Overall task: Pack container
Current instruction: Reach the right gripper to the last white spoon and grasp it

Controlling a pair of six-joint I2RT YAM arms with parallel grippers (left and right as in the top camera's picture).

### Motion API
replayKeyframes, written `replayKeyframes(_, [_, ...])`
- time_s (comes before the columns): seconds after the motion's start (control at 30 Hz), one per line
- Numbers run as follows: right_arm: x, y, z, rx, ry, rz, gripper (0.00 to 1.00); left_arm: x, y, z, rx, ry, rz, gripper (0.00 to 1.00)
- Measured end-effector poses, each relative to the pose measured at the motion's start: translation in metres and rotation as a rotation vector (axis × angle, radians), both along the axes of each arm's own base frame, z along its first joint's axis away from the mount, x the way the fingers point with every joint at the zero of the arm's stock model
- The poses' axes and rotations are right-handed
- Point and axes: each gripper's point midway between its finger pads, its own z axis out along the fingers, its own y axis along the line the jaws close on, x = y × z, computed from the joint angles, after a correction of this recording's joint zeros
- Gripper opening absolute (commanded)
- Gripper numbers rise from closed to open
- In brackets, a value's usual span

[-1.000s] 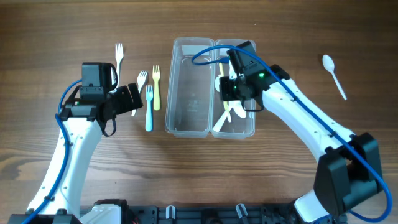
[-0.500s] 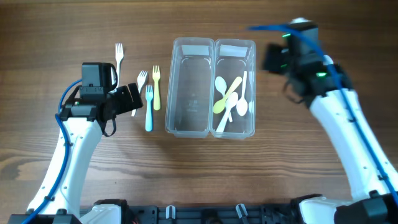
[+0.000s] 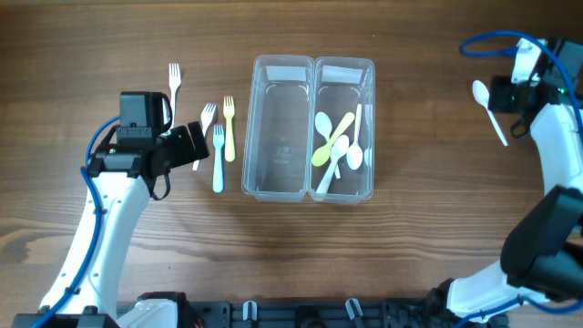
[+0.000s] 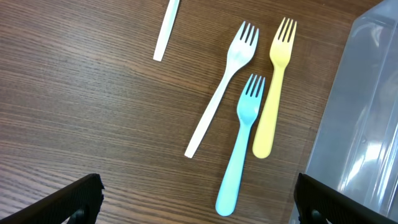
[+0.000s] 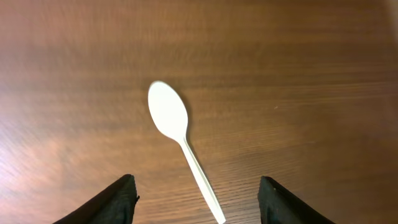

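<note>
The right arm has left the clear plastic two-compartment container (image 3: 312, 64). A second ago it hung over the right-hand compartment. Now it is far out to the right of the container, above the lone white plastic spoon (image 5: 179, 146) on the wooden counter (image 3: 428, 237).

The right fingers (image 5: 121, 200) are partly open with nothing between them. In the wrist view one stands on each side of the spoon's handle, and neither appears to touch it. Left behind in the right-hand compartment is a loose pile of plastic spoons (image 3: 335, 150), one pale yellow-green among white ones. I take it that one delivery is finished and the next pickup is beginning. This looks to be the only spoon still outside the container.

The left arm has not stirred in that time. The left fingers (image 4: 71, 199) are spread wide and also empty, hovering just left of the container over the forks. The blue plastic fork (image 4: 239, 146), the yellow plastic fork (image 4: 273, 93) and a white plastic fork (image 4: 217, 93) lie close together beside the container's left wall. A second white plastic fork (image 3: 173, 82) lies farther left.

None of the forks has moved, and the left-hand compartment (image 3: 278, 128) is bare. So the fork half of the packing seems not yet begun.
</note>
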Motion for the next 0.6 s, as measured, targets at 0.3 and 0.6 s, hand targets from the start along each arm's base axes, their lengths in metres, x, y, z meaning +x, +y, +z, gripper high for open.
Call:
replayKeyframes(0.3, [0.011,-0.01,-0.02,0.009,-0.013,0.124,0.67,0.0,0.0,0.0,0.0,0.0,0.0,1.0])
replayKeyframes(0.6, [0.021,-0.006,-0.074,0.059,0.036,0.17,0.65,0.0,0.0,0.0,0.0,0.0,0.0,1.0])
